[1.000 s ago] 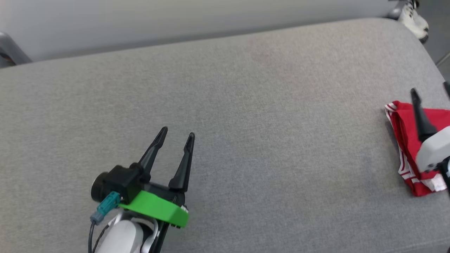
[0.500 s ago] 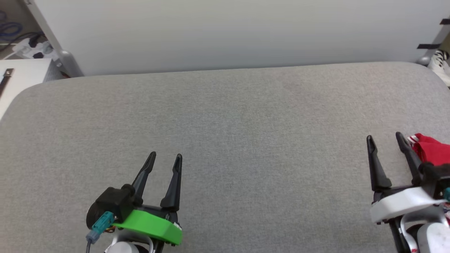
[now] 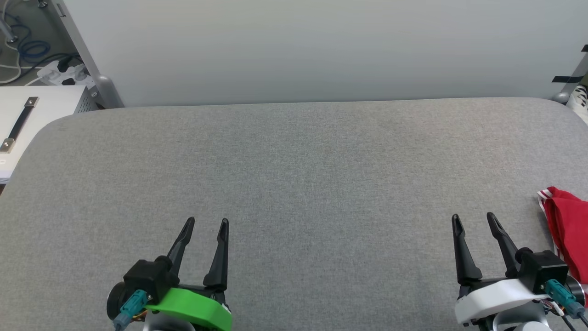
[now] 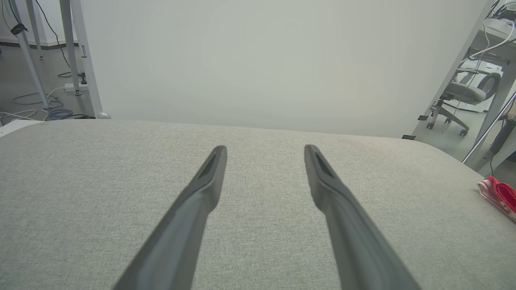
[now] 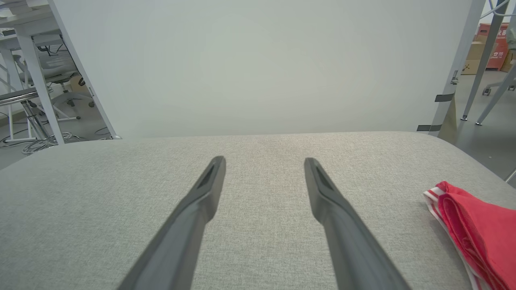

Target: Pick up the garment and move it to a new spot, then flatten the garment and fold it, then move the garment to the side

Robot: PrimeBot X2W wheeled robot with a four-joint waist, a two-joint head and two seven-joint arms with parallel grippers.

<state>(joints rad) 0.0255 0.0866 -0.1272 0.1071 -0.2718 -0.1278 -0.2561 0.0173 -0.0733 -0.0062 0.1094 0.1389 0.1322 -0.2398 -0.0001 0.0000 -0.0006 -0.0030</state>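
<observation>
Along the right edge of the tabletop [image 3: 298,161], the garment [image 3: 567,225] lay as a compact red bundle, striped trim facing the middle, partly cut off by the head view's frame. Left gripper [image 3: 206,221] and right gripper [image 3: 472,216] were both near the front edge, jaws spread wide, nothing in them. The right one was just beside the garment but apart from it; the left was well apart.

My read: pickup, flatten, fold and move-aside all looked done. The cloth was stacked in layers and parked off to the side. I saw nothing obvious left except maybe stowing the arms. I couldn't confirm fold quality; the lettering and number weren't visible.

View differences: the right wrist view gave the best look at the layered fold edges and the white-red trim, which the head view clipped. The left wrist view caught a sliver of the garment at the tabletop's far right edge, plus an office chair [image 4: 459,92] beyond it. The head view gave both grippers together, and a power strip with cables [image 3: 55,69] past the far left corner.
</observation>
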